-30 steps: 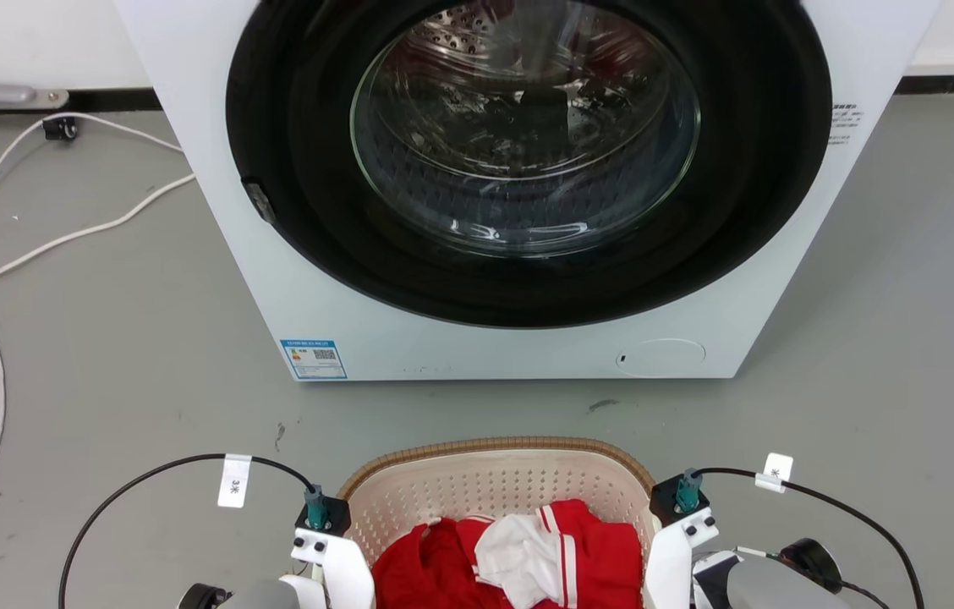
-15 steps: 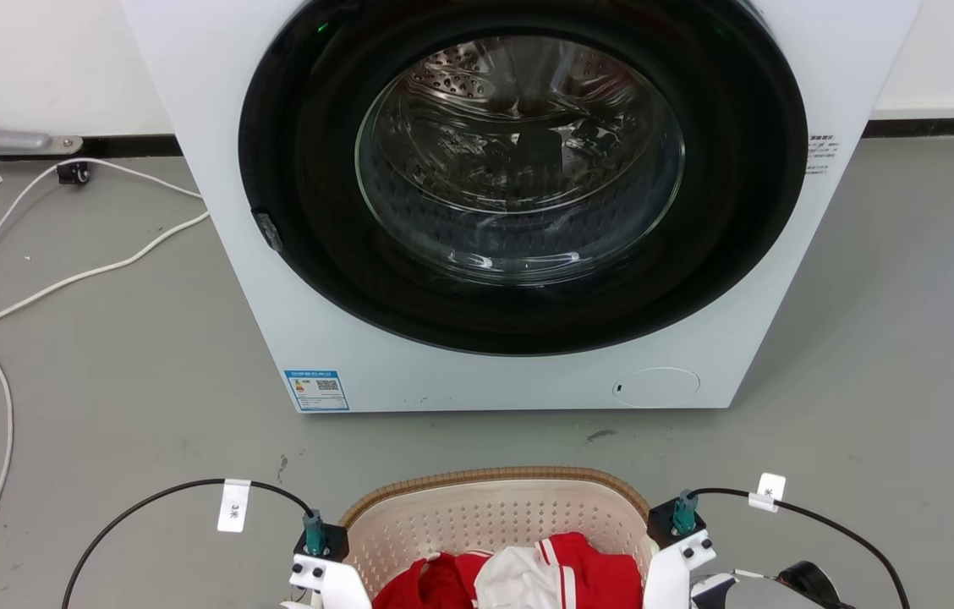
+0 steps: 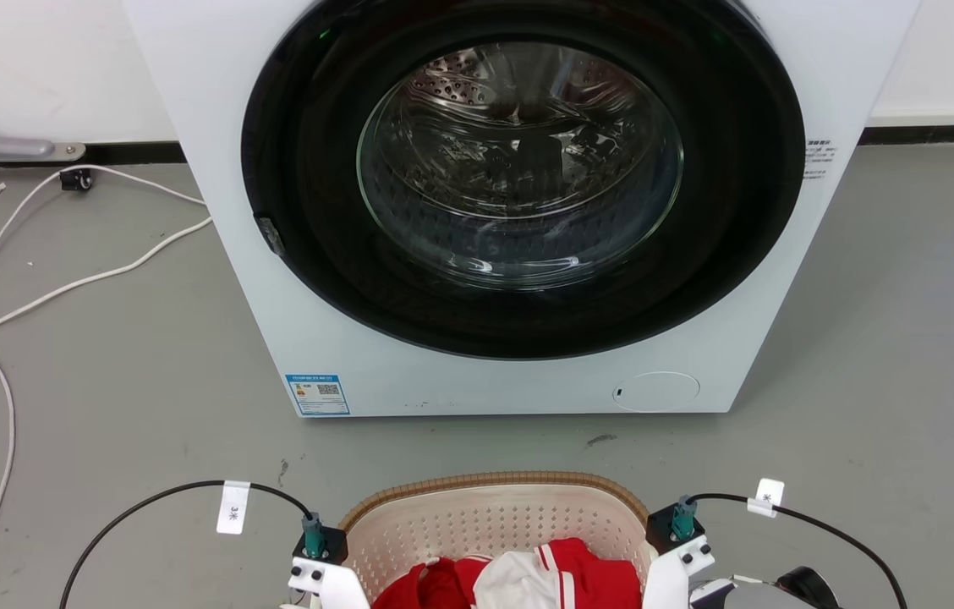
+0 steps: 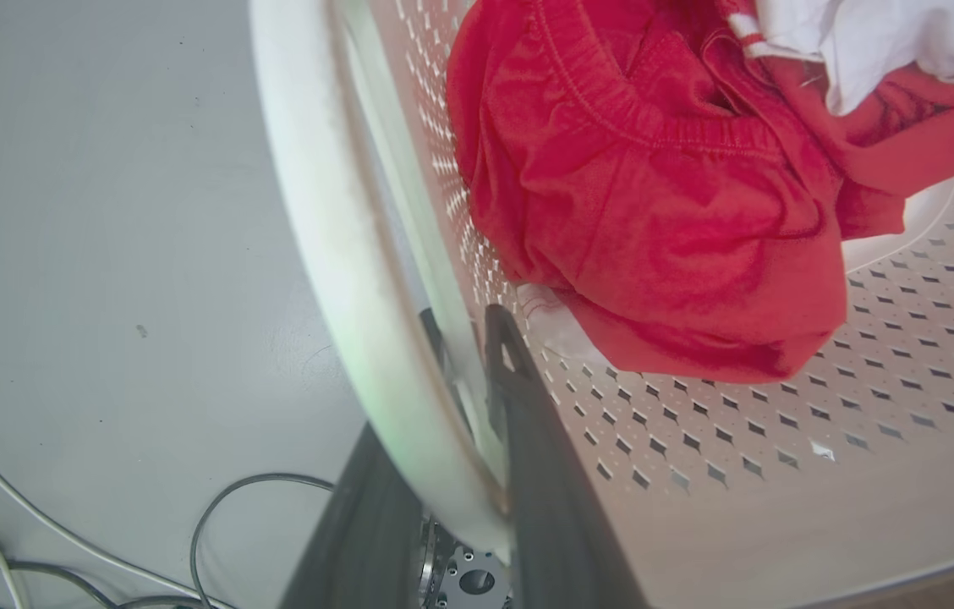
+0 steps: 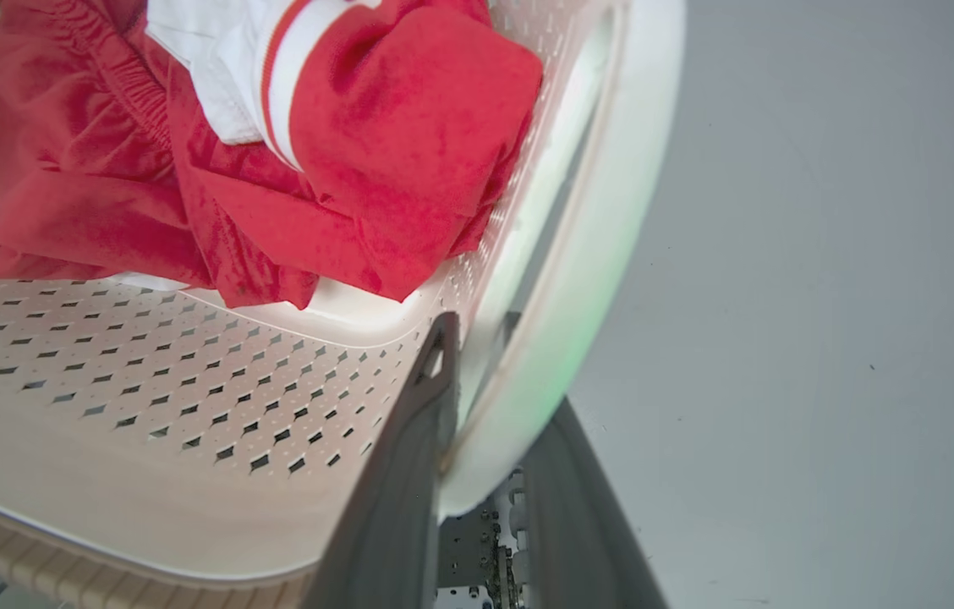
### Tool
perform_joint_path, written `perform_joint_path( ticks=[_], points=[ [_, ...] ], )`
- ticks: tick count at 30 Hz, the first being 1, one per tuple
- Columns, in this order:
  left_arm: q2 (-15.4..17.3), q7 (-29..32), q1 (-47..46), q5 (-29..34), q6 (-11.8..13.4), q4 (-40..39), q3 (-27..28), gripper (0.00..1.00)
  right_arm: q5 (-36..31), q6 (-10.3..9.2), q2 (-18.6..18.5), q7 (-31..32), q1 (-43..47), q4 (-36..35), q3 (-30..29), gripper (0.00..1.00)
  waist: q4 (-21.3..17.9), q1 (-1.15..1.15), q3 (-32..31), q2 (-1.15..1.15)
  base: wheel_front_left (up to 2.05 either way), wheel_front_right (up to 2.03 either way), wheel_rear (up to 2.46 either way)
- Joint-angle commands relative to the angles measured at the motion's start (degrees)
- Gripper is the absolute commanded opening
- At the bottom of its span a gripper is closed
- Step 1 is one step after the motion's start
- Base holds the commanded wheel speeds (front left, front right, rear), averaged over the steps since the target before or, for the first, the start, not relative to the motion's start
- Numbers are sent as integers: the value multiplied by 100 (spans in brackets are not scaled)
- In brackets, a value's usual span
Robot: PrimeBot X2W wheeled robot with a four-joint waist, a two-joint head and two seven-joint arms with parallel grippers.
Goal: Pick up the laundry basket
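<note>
Washing machine [image 3: 519, 211] dead ahead on floor [image 3: 105, 381], door shut. Held laundry basket [image 3: 494, 516] just short of it, between both arms, gripped on both sides to keep it level and red-and-white clothes [image 3: 528, 584] inside. Clamped left gripper [image 4: 467, 338] over left handle [image 4: 316, 237], right gripper [image 5: 477, 326] over right handle [image 5: 612, 211]. Jaws narrow, one finger inside wall, one outside. Angled both wrists down over basket flanks. Likely lifted, couldn't confirm.

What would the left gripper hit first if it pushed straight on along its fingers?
Probably the basket's own handle or side wall, between the fingers; the left gripper straddles the handle. Depth is unclear.
</note>
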Motion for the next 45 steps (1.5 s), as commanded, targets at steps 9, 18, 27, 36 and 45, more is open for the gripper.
perform_joint_path(
  ticks=[9, 18, 27, 36, 45],
  points=[
    [-114, -59, -61, -108, -32, -90, -158, 0, 159, 32, 132, -85, -102, -36, 169, 0, 10, 0, 1, 0, 0, 0, 0],
    [-124, -98, -111, -209, -33, -55, -283, 0, 297, 32, 132, -134, -141, -9, 313, 0, 18, 0, -8, 0, 0, 0, 0],
    [-115, -137, -134, -300, -33, -32, -402, 0, 398, 32, 132, -174, -168, 14, 452, 0, 10, 0, -15, 0, 0, 0, 0],
    [-103, -167, -138, -402, -32, -25, -512, 0, 498, 32, 132, -215, -201, 36, 568, 0, 7, 0, -10, 0, 0, 0, 0],
    [-111, -200, -148, -485, -33, -7, -619, 0, 601, 32, 133, -235, -202, 57, 669, 0, 13, 0, -12, 0, 0, 0, 0]
  ],
)
